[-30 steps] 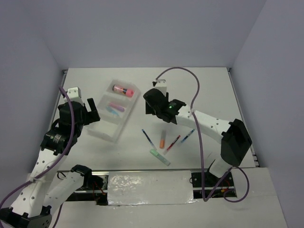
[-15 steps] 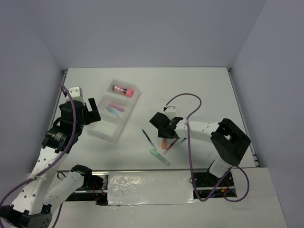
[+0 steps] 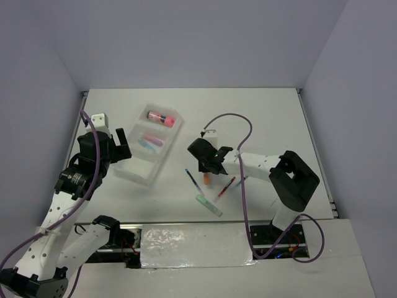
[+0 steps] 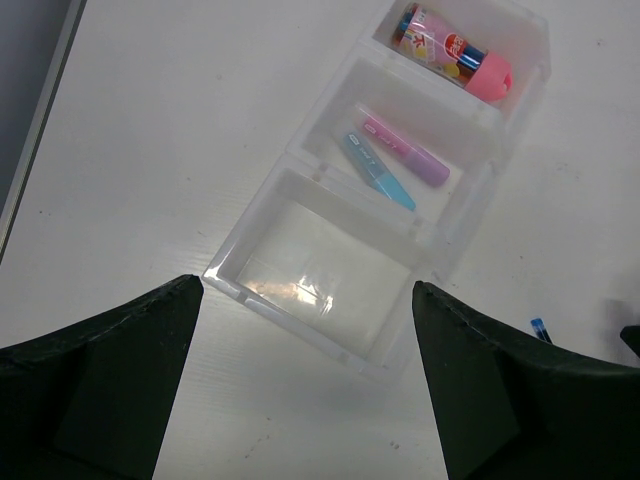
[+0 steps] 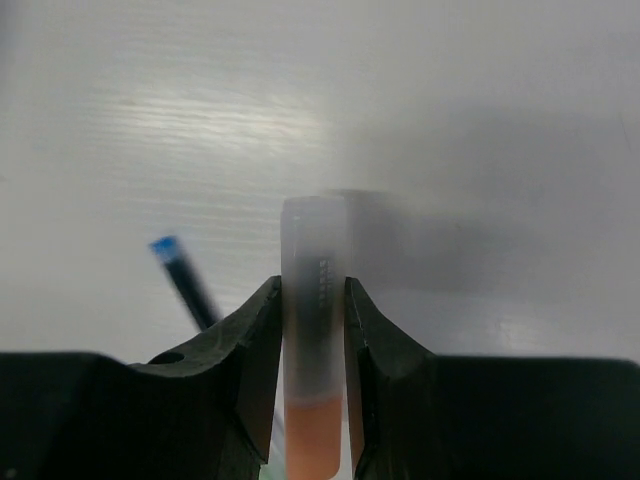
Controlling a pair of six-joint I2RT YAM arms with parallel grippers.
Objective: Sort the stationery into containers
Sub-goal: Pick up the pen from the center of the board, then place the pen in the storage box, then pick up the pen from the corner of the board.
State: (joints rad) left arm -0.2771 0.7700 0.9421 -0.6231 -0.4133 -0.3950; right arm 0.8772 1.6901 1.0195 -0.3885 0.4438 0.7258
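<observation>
The clear three-compartment tray [image 3: 138, 167] lies at left centre. Its far compartment holds the pink-red tube [image 3: 160, 117]. Its middle one holds the blue and purple highlighters [image 3: 151, 141]. Its near one is empty. My right gripper [image 3: 206, 169] is shut on the orange highlighter [image 5: 312, 435], gripping its translucent cap between the jaws [image 5: 312, 290]. The blue pen [image 3: 193, 180], red pen [image 3: 227, 186] and green highlighter [image 3: 209, 205] lie on the table by it. My left gripper [image 4: 307, 288] is open and empty above the tray's near end [image 4: 300, 322].
A second thin pen [image 3: 242, 180] lies partly under the right arm's purple cable. The right arm's forearm stretches across the table right of the loose items. White walls close the table at the back and sides.
My right gripper came down from beside the tray onto the orange highlighter, shut on it, and shifted it slightly left. The left arm has barely moved.
</observation>
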